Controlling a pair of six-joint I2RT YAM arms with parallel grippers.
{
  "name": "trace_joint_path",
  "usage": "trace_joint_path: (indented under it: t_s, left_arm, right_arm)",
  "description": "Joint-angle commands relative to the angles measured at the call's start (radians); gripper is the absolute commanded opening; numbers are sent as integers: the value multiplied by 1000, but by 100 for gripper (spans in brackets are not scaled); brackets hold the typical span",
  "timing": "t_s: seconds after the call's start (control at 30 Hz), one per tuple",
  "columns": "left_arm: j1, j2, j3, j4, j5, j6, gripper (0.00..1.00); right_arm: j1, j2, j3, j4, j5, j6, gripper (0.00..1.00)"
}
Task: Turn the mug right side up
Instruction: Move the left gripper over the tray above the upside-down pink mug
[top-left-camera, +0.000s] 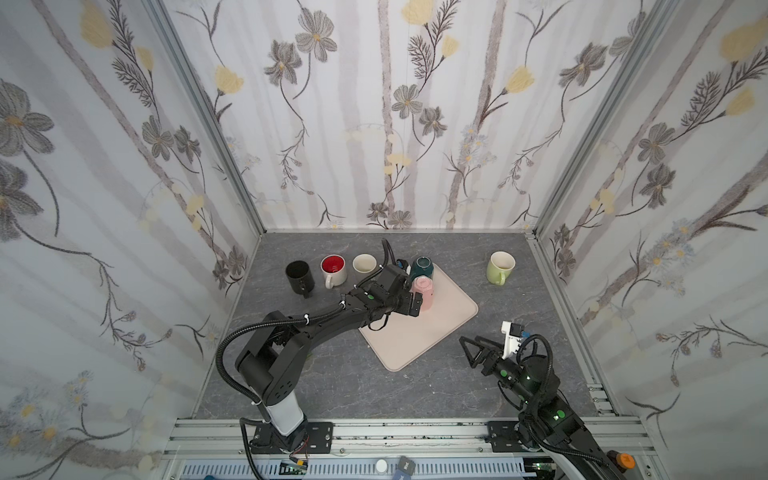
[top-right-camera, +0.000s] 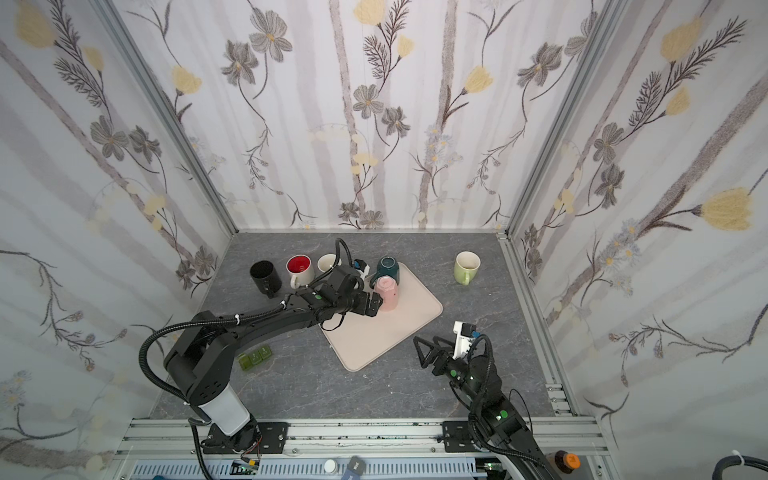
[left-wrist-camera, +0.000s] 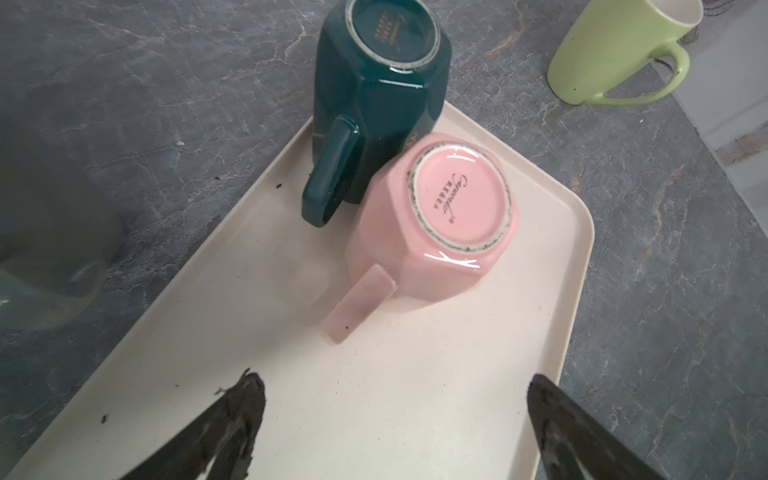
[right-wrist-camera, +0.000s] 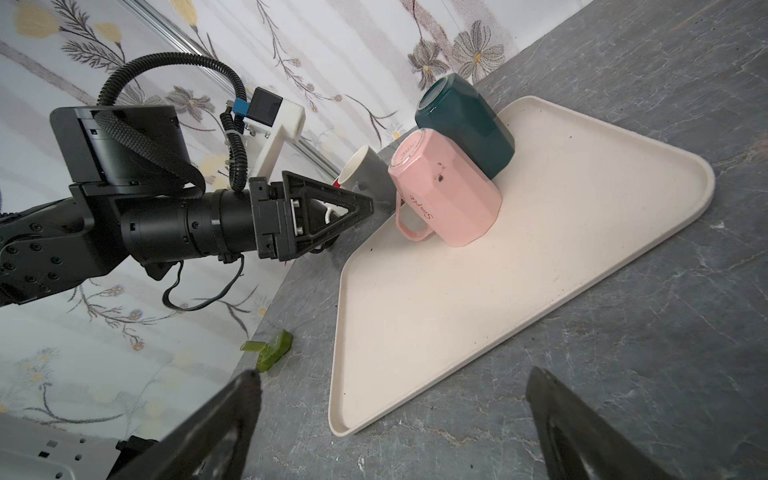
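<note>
Two mugs stand upside down on the beige tray (top-left-camera: 415, 336) (left-wrist-camera: 374, 399). The pink mug (top-left-camera: 424, 291) (top-right-camera: 388, 294) (left-wrist-camera: 436, 249) (right-wrist-camera: 451, 195) touches the dark teal mug (top-left-camera: 422, 266) (left-wrist-camera: 374, 95) (right-wrist-camera: 465, 120) behind it at the tray's far corner. My left gripper (top-left-camera: 415, 306) (top-right-camera: 374, 306) (left-wrist-camera: 395, 386) is open above the tray, a short way from the pink mug's handle (left-wrist-camera: 357, 307), touching nothing. My right gripper (top-left-camera: 467, 351) (right-wrist-camera: 392, 382) is open and empty over the table, off the tray's near right edge.
Upright mugs stand along the back: black (top-left-camera: 299, 276), white with red inside (top-left-camera: 333, 268), a cream-lined one (top-left-camera: 364, 264) and a light green one (top-left-camera: 500, 266) at the right. Small green pieces (top-right-camera: 254, 357) lie under the left arm. Walls enclose three sides.
</note>
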Motion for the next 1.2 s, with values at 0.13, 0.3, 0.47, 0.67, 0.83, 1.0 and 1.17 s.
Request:
trace_joint_path:
  t_s: [0.13, 0.3, 0.47, 0.67, 0.83, 1.0, 1.17]
  left_arm:
    - [-3, 16, -41, 72, 5, 56, 100]
    - [-4, 25, -32, 99, 21, 76, 100]
    - [-6, 23, -27, 101, 41, 92, 100]
    - [-7, 50, -23, 113, 57, 103, 100]
    - [-9, 83, -14, 128, 90, 106, 100]
    - [-12, 106, 5, 126, 91, 94, 100]
    - [-22, 115, 13, 119, 109, 96, 90]
  right_arm:
    - [-2, 6, -13, -37, -26, 42, 100]
    - [-2, -23, -24, -41, -55, 81, 100]
    - [-3, -39, -11, -35, -44, 118, 100]
    - [-5, 18, 33, -35, -34, 85, 100]
    - [-5, 70, 42, -23, -52, 107, 100]
    - [-6, 57, 45, -23, -56, 120, 100]
    - [-6, 53, 49, -25, -55, 124, 100]
